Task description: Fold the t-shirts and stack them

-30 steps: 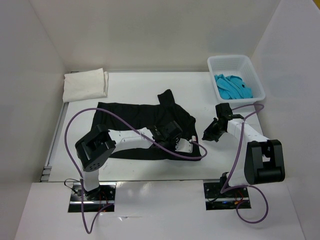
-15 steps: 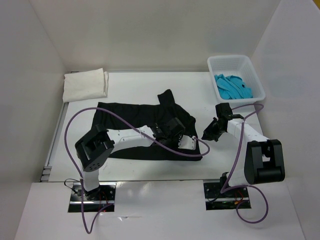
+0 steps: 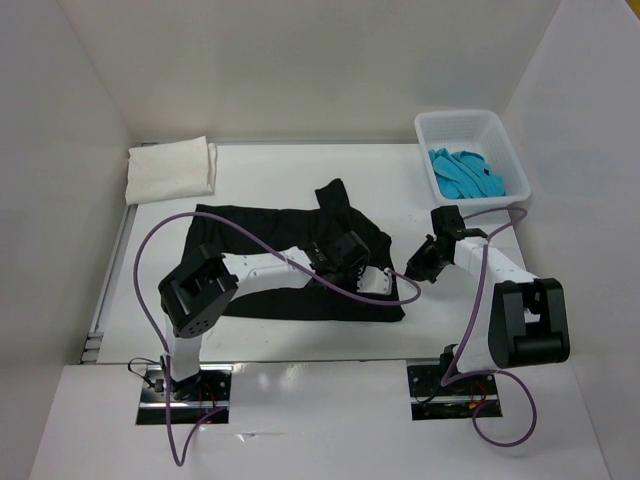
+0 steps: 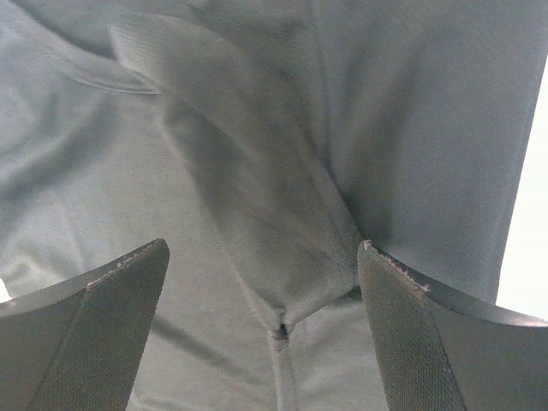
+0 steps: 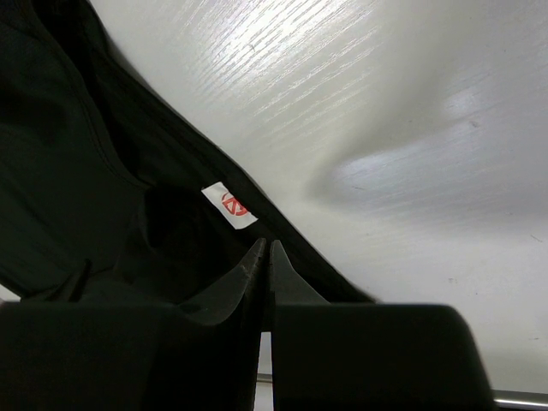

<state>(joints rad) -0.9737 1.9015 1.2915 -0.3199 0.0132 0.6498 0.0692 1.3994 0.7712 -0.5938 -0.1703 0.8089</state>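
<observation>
Showing wrist-side only: black t-shirt (image 5: pixel 77 154) label (image 5: pixel 229 205)

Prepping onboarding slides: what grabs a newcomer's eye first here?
The black t-shirt spread mid-table, with the left gripper open over its right part. Then the turquoise t-shirt crumpled in the white basket at the far right, and the folded cream t-shirt at the far left.

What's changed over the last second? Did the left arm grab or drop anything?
The left gripper shifted slightly away from the bases, across the black t-shirt, its fingers wide open with nothing taken hold of. Unchanged: the right gripper, shut at that shirt's right edge; the cream-white t-shirt, folded at the far left; the turquoise t-shirt, in the basket.
</observation>
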